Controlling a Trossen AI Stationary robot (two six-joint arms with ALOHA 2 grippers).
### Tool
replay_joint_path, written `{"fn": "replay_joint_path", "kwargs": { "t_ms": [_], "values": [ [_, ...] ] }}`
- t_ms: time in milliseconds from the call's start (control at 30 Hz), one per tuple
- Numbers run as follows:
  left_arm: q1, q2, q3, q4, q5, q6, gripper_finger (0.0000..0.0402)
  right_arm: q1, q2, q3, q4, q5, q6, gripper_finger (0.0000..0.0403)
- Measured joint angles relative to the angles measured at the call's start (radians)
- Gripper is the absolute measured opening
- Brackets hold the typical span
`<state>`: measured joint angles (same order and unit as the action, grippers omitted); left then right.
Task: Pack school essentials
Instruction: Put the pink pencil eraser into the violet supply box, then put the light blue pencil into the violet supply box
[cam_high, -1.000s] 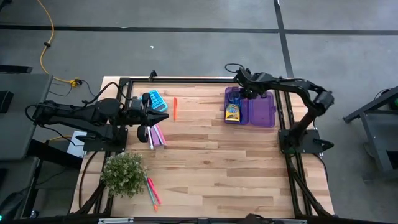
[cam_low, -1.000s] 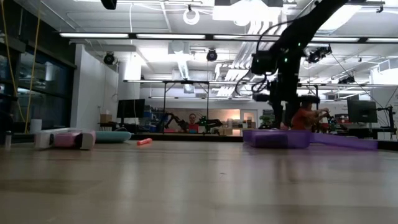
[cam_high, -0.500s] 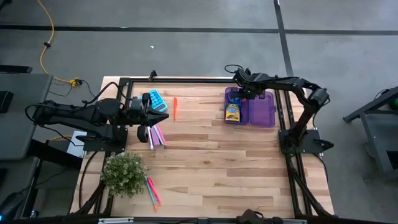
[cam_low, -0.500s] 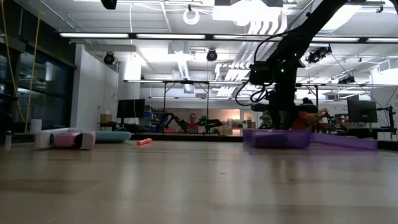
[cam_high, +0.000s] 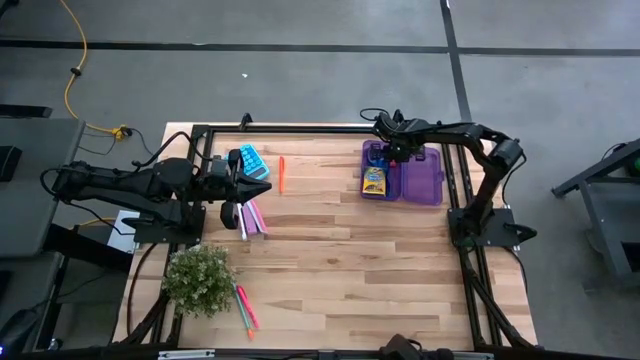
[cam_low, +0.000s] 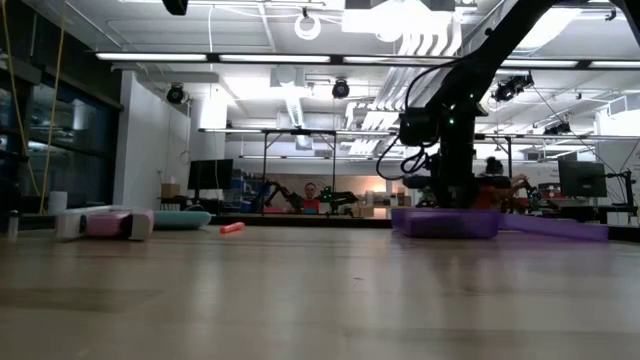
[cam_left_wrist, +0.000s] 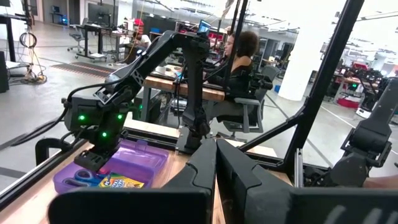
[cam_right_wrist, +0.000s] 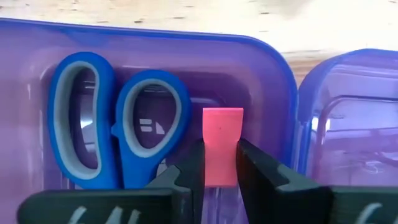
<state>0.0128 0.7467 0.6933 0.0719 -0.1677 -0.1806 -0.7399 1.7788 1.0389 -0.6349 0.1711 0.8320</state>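
My right gripper (cam_high: 397, 152) points down into the base of the open purple case (cam_high: 403, 172) and is shut on a small pink eraser (cam_right_wrist: 222, 134). In that base lie blue-handled scissors (cam_right_wrist: 115, 118) and the yellow-green crayon box (cam_high: 374, 180). My left gripper (cam_high: 265, 187) is shut and holds nothing, hovering at the table's left by a light blue block (cam_high: 252, 160). An orange pen (cam_high: 281, 173) lies flat near the far edge. A pink and white block lies under the left arm, and more pens (cam_high: 245, 308) lie beside the plant. My right gripper pinches the pink eraser between its two fingers (cam_right_wrist: 189, 168), holding its lower part (cam_right_wrist: 221, 171). The eraser's free end sticks out past the fingertips. The fingers come from above, pointing down into the case base next to the scissors' handles. Whether the eraser touches the case floor I cannot tell.
A bushy potted plant (cam_high: 200, 278) stands at the near left corner. The case's open lid (cam_high: 424, 175) lies flat to the right of its base. A dark frame rail (cam_high: 300, 129) runs along the far edge. Bare wood (cam_high: 350, 260) fills the middle and near right. People sit in the room beyond.
My right gripper, still shut on the eraser, has gone down from above the purple case into its base and moved slightly toward the table's left. The left arm has kept still.
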Motion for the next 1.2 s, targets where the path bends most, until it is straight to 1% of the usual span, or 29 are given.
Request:
{"fn": "replay_joint_path", "kwargs": {
  "t_ms": [233, 333, 567, 700, 867, 967, 1033, 1100, 1200],
  "values": [
    [0.0, 0.0, 0.0, 0.0, 0.0, -0.001, 0.0, -0.001, 0.001, 0.0, -0.004, 0.012, 0.002, 0.0067],
    [0.0, 0.0, 0.0, 0.0, 0.0, -0.003, 0.0, -0.001, 0.001, 0.0, -0.004, 0.016, 0.003, 0.0074],
    [0.0, 0.0, 0.0, 0.0, 0.0, -0.003, 0.0, -0.001, -0.002, 0.0, -0.009, 0.022, 0.002, 0.0137],
    [0.0, 0.0, 0.0, 0.0, 0.0, -0.003, 0.0, -0.001, -0.044, 0.0, 0.006, 0.02, 0.005, 0.0162],
    [0.0, 0.0, 0.0, 0.0, 0.0, -0.003, 0.0, -0.002, -0.175, 0.0, 0.033, 0.061, -0.006, 0.0167],
    [0.0, 0.0, 0.0, 0.0, 0.0, -0.003, 0.0, 0.012, -0.297, 0.0, 0.069, 0.064, -0.083, 0.0168],
    [0.0, 0.0, 0.0, 0.0, 0.001, -0.001, 0.0, 0.052, -0.388, 0.0, 0.109, 0.057, -0.159, 0.0168],
    [0.0, 0.0, 0.0, 0.0, 0.001, 0.0, 0.0, 0.113, -0.476, 0.0, 0.161, 0.004, -0.235, 0.0168],
    [0.0, 0.0, 0.0, 0.0, 0.001, 0.0, 0.0, 0.242, -0.582, 0.0, 0.249, -0.035, -0.298, 0.0168]
  ]
}}
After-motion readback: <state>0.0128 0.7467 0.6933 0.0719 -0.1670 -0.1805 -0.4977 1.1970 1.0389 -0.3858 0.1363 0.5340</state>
